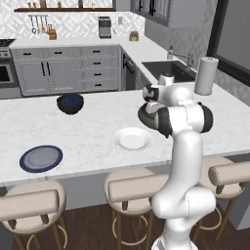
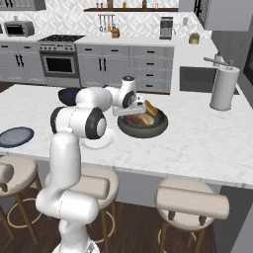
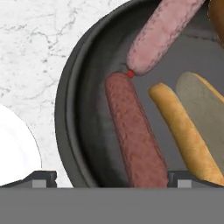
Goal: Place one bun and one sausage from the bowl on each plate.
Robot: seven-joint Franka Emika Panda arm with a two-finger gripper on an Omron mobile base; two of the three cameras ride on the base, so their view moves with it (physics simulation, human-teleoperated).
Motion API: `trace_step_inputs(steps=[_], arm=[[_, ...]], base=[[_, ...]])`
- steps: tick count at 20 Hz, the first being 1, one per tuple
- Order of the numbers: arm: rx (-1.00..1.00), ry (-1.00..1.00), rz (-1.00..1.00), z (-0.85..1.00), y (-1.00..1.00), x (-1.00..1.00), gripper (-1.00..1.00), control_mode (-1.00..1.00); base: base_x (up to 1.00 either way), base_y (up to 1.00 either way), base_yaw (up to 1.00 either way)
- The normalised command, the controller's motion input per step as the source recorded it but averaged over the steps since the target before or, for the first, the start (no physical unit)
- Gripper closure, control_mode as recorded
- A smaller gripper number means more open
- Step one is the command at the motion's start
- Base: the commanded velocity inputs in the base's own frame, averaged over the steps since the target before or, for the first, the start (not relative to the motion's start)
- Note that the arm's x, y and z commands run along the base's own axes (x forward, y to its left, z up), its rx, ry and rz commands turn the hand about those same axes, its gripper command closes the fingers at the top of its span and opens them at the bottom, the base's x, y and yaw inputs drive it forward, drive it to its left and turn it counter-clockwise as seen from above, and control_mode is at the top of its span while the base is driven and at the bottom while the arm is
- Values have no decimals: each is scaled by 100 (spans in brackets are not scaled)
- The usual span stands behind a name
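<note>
My gripper [image 3: 113,179] hangs open just above the dark bowl [image 3: 65,109], its fingertips [image 3: 43,177] straddling a reddish-brown sausage [image 3: 135,135] on the bowl floor. A paler second sausage [image 3: 164,33] lies end to end beyond it. A tan bun [image 3: 188,135] rests beside the sausage, and another bun [image 3: 216,17] shows at the corner. In the right base view the gripper [image 2: 131,114] is over the bowl [image 2: 143,132]. The white plate [image 1: 133,139] sits next to the bowl. The blue-rimmed plate [image 1: 41,158] lies far left near the counter's front edge.
A small dark-blue bowl [image 1: 70,103] stands at the back left of the island. A paper towel roll [image 2: 223,89] stands to the right near the sink [image 1: 168,71]. Padded stools [image 1: 132,188] line the counter's front edge below.
</note>
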Motion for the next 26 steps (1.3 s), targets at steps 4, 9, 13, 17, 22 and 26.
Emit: trace_step_inputs(steps=[4, 9, 13, 17, 22, 26], arm=[[0, 0, 1, 0, -6, 39, -100, -100], [0, 0, 0, -11, -1, 32, -100, -100], [0, 4, 3, -35, 2, 3, -100, -100], [-1, 4, 2, -31, 0, 0, -100, -100], [-3, 1, 1, -47, 7, 0, -100, -100], [-5, 4, 0, -57, 24, -4, -100, -100]], base=[[0, 0, 0], [0, 0, 0], [0, 0, 0], [0, 0, 0], [0, 0, 0], [0, 0, 0]])
